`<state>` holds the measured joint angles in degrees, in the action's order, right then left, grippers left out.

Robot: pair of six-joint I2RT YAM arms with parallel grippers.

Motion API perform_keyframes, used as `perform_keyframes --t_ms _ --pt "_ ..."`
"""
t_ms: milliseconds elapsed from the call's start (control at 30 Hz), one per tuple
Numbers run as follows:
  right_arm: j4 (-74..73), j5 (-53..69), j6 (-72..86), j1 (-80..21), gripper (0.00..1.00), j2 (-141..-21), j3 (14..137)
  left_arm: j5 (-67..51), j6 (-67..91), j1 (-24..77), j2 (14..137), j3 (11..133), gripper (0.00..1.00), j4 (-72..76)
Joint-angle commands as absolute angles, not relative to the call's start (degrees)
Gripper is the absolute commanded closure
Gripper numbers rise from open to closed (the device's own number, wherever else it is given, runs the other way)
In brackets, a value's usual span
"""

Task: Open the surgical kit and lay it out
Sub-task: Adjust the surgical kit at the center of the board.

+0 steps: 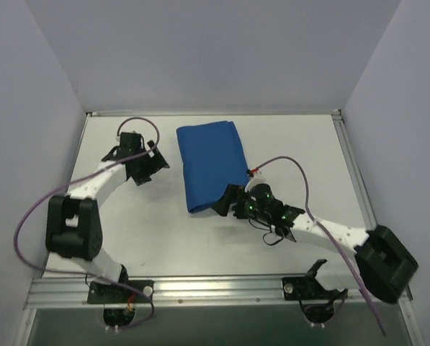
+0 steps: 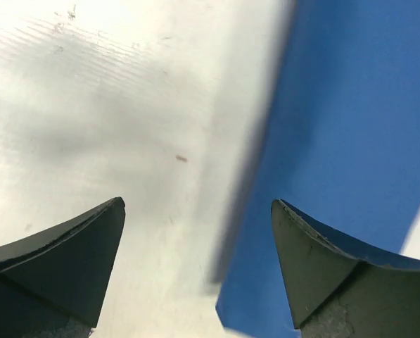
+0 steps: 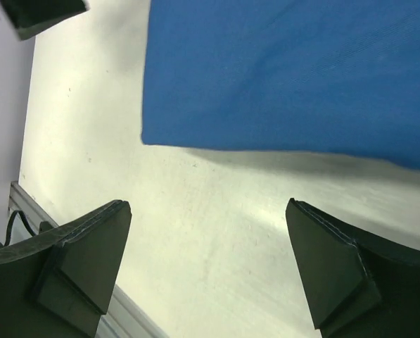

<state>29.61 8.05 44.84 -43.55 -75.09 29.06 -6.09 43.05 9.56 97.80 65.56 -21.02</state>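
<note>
Top view: blue wrap [image 1: 211,166] lies folded shut on the white surface [image 1: 308,144], contents hidden. My left claw [image 1: 153,162] is just left of it, right claw [image 1: 227,202] at its near edge. Grey walls [image 1: 200,50] around.
Left wrist: claw spread wide, wrap edge blurred at right.
Right wrist: claw spread, empty, wrap beyond, cut off.

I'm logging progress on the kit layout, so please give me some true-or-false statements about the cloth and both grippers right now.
1. The blue cloth wrap lies folded on the table. True.
2. The left gripper is shut on the wrap. False: it is open and grips nothing.
3. The right gripper is open near the wrap's edge. True.
4. A steel tray lies uncovered beside the wrap. False: no tray is in view.
</note>
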Motion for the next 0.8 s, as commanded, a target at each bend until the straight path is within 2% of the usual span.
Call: perform_keyframes --t_ms 0,100,233,333,400,500,567,767 --pt "7.45 0.63 40.61 -43.24 0.0 -62.95 34.1 -1.32 37.1 13.07 82.9 64.07 0.06 -22.84" --pt "0.82 -4.21 38.25 -40.79 0.0 -57.22 36.47 -0.53 33.41 19.05 76.74 64.08 0.08 -24.09" --pt "1.58 4.45 34.37 -29.65 0.03 -59.84 37.88 6.31 29.89 35.28 71.64 62.67 0.11 -20.4" --pt "3.33 5.71 32.09 -27.25 0.07 -63.18 38.58 11.58 28.74 43.47 71.28 62.14 0.12 -19.69" --pt "6.05 8.08 31.64 -25.06 0.08 -64.77 38.06 14.14 28.3 46.83 71.19 61.26 0.12 -19.16" --pt "11.23 13.43 31.03 -21.72 0.18 -69.5 36.83 18.01 28.73 52.02 71.19 60.12 0.11 -18.11" --pt "15.7 16.77 30.85 -21.18 0.21 -70.92 36.3 19.5 28.83 54.65 70.84 58.8 0.12 -16.88" --pt "23.19 21.26 31.64 -20.74 0.3 -78.04 36.38 20.21 30.15 55.55 72.51 59.14 0.19 -16.08"
